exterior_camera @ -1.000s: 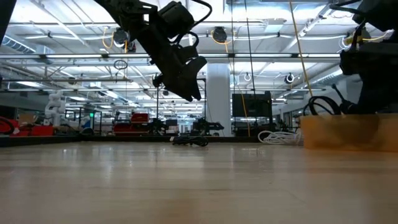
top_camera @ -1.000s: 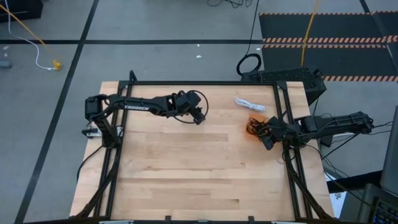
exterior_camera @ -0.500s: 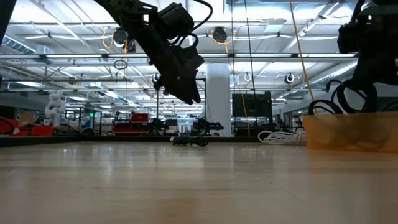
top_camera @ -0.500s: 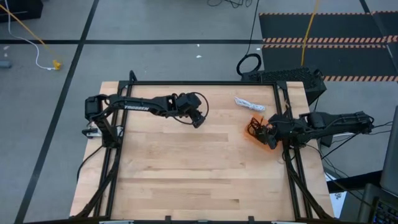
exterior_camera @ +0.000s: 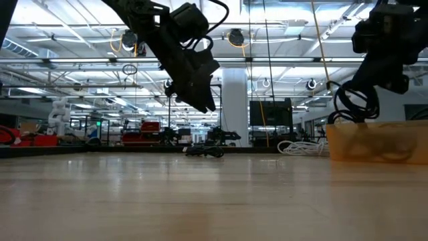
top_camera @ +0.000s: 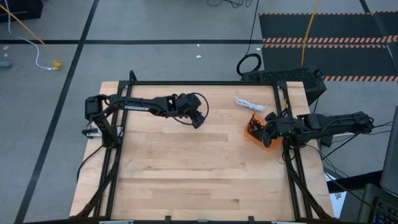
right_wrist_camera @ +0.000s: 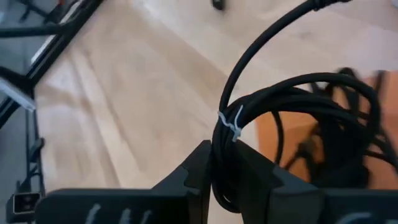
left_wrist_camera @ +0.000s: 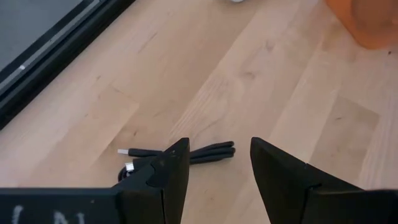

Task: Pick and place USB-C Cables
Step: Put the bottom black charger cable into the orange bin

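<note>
My right gripper (top_camera: 266, 132) (right_wrist_camera: 227, 173) is over the orange tray (top_camera: 254, 133) (exterior_camera: 374, 140) near the table's right edge, shut on a coiled black USB-C cable (right_wrist_camera: 292, 93) (exterior_camera: 349, 102). More black cables lie in the tray (right_wrist_camera: 336, 149). My left gripper (top_camera: 198, 121) (left_wrist_camera: 217, 165) is open and hangs in the air above another black cable (left_wrist_camera: 193, 154) (exterior_camera: 204, 151), which lies flat on the wood. A white cable (top_camera: 249, 104) (exterior_camera: 294, 146) lies at the far edge, beyond the tray. My right gripper pinches the black coil between its two fingers just below a small white tie (right_wrist_camera: 230, 124), where the strands are bunched (right_wrist_camera: 222, 163). The coil is lifted and hangs below the gripper, over the tray's left rim (exterior_camera: 329, 131). Whether its lowest loops touch the tray I cannot tell.
A black frame (top_camera: 205, 83) borders the table's far, left and right sides. A black box (top_camera: 286, 77) sits at the far right corner; a large black ring (top_camera: 249, 64) and a yellow cord (top_camera: 308, 31) lie on the floor beyond. Bare wood (top_camera: 199, 174) fills the near half.
My right gripper, holding the black coil throughout, has moved from the tray's near right side toward the table's left and far edge and slightly up, until it is over the tray. The coil has swung along below it. My left arm has kept still.
</note>
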Controlling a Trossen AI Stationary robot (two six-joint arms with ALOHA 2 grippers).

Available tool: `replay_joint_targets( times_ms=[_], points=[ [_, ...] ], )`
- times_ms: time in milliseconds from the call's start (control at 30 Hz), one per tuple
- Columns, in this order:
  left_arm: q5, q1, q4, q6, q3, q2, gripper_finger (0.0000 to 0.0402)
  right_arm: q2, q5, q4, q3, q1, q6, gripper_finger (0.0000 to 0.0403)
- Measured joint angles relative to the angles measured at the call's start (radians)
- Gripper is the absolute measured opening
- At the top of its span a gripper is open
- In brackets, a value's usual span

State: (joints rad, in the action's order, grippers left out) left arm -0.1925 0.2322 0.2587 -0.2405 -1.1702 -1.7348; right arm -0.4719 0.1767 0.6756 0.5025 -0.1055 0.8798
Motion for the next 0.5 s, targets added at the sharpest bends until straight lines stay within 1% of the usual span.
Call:
replay_joint_targets(
  times_ms=[67, 167, 267, 367, 500],
  points=[
    [0.0, -0.005, 0.0, 0.0, 0.0, 0.0, 0.0172, -0.001, -0.031, -0.042, -0.019, 0.0, -0.023, 0.0047],
    [0.0, -0.01, 0.0, 0.0, 0.0, 0.0, 0.0172, -0.001, -0.045, -0.032, -0.02, 0.001, -0.056, 0.004],
    [0.0, -0.011, 0.0, 0.0, 0.0, 0.0, 0.0173, -0.001, -0.021, 0.026, -0.014, 0.002, -0.092, 0.0024],
    [0.0, -0.011, -0.001, 0.0, 0.0, 0.0, 0.0172, -0.013, -0.018, 0.094, 0.016, 0.002, -0.107, 0.001],
    [0.0, -0.011, -0.001, -0.003, 0.0, 0.0, 0.0173, -0.034, -0.016, 0.15, 0.067, 0.002, -0.133, 0.0009]
  ],
)
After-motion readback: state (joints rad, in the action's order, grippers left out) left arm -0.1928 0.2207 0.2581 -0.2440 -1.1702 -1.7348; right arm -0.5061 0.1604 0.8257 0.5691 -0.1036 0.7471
